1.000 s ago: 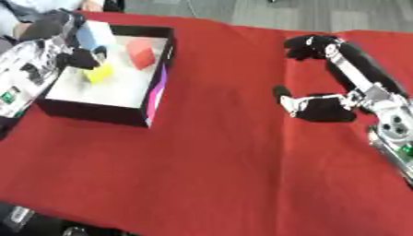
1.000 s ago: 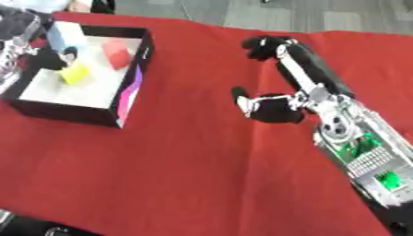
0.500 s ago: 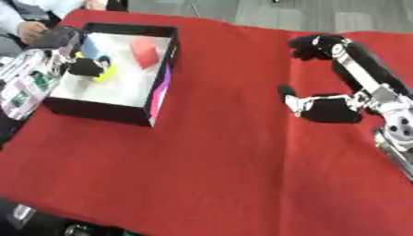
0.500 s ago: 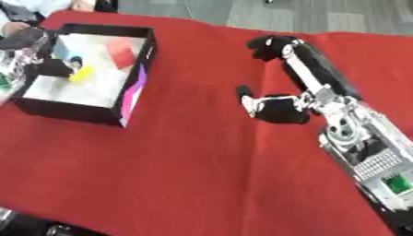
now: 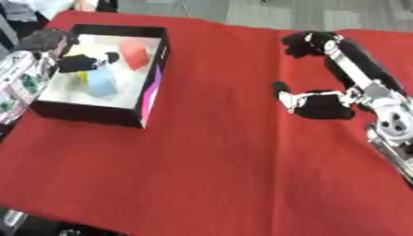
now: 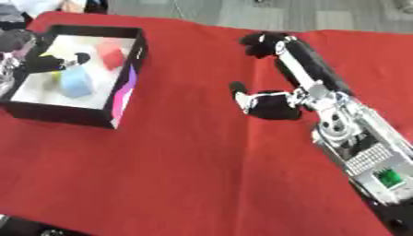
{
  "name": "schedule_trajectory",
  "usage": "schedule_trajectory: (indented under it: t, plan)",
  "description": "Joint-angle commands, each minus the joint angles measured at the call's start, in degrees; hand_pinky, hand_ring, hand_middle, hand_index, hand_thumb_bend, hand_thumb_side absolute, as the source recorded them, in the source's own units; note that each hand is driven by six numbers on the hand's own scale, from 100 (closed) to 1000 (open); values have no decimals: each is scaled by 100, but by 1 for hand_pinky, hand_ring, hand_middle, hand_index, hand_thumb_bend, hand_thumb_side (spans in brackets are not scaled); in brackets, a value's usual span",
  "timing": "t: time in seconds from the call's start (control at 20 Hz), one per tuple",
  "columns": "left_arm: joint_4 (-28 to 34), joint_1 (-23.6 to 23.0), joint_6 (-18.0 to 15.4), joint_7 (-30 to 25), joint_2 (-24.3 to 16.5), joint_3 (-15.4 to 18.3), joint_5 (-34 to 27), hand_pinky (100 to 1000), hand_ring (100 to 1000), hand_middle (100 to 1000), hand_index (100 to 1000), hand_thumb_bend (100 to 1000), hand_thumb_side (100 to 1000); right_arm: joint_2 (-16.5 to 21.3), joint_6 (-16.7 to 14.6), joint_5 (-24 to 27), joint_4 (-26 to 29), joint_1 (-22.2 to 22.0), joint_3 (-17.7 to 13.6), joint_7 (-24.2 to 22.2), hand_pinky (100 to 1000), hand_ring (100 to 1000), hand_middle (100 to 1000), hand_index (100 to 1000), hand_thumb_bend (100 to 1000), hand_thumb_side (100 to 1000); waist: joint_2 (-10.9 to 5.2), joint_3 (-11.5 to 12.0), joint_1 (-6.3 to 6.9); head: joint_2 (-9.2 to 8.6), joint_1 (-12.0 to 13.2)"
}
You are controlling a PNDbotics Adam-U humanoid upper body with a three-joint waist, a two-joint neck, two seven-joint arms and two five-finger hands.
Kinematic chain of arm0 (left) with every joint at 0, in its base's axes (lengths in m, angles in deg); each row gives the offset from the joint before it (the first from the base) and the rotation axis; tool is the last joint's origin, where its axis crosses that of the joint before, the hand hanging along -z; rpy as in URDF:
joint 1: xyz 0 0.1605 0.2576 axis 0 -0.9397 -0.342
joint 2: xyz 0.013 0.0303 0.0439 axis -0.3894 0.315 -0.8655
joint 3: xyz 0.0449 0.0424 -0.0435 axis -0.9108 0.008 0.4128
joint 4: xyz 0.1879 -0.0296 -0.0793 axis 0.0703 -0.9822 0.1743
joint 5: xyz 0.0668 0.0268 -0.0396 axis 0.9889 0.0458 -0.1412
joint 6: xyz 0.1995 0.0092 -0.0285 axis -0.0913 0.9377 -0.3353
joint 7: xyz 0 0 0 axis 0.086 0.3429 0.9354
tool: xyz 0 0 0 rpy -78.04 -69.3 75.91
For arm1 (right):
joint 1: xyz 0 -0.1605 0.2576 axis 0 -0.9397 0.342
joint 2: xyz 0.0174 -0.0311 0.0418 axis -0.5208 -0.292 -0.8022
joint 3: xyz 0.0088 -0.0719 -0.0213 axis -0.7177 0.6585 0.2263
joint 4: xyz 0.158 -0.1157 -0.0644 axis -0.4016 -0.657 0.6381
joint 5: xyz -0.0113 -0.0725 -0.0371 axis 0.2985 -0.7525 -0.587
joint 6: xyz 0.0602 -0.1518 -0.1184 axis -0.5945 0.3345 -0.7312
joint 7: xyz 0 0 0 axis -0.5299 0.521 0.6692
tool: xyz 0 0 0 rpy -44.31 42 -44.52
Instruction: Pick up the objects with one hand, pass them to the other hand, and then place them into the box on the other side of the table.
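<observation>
Since the light blue block [image 5: 100,83] already lies inside the box [image 5: 153,85], beside a red block [image 5: 135,54], the left hand [image 5: 80,62], fingers relaxed above it, should lift straight clear; the right hand [image 5: 319,103] rests empty, well apart.

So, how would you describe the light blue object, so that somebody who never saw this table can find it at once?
Look at the black box with the white floor, on the left side of the red cloth. The light blue block lies inside it, toward the near wall, just below the left hand. It is the only blue piece; its neighbours are a red block farther back and something yellow beside it.
</observation>
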Motion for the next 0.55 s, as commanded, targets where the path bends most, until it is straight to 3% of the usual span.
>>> schedule_trajectory:
  t: [0.05,0.1,0.15,0.2,0.3,0.4,0.45,0.55]
  plan:
    - [161,81,33,39,-114,161,-1,812,825,749,837,418,906,116,15,38,111,51,-108,45,905,802,723,836,206,100,-87,7,-47,-20,-41]
    - [267,88,43,104,-90,265,-67,810,816,745,827,289,870,133,31,47,124,28,-146,87,906,802,723,835,170,100,-90,10,-49,-18,-70]
    - [398,85,33,185,-67,381,-147,814,805,739,804,100,811,148,59,57,139,6,-186,140,906,803,725,833,100,100,-92,13,-53,-17,-93]
    - [540,80,-7,272,-42,509,-234,817,798,735,795,100,777,167,89,74,162,-18,-230,204,907,805,727,831,100,100,-93,18,-56,-15,-114]
    - [826,49,-99,448,16,727,-383,819,784,727,787,100,715,229,126,126,236,-71,-332,355,909,809,731,824,100,191,-96,29,-63,-10,-153]
    - [1133,-58,-225,637,140,993,-564,811,757,731,787,100,642,342,150,165,328,-146,-511,530,909,809,729,819,100,342,-102,34,-74,5,-203]
    - [1281,-137,-254,722,199,1109,-654,804,750,737,792,100,653,396,166,192,349,-193,-608,619,908,809,724,820,100,441,-103,34,-77,8,-230]
    - [1573,-289,-328,880,315,1302,-833,804,747,756,820,100,668,509,202,279,373,-295,-835,797,911,818,723,826,100,490,-103,33,-79,12,-286]
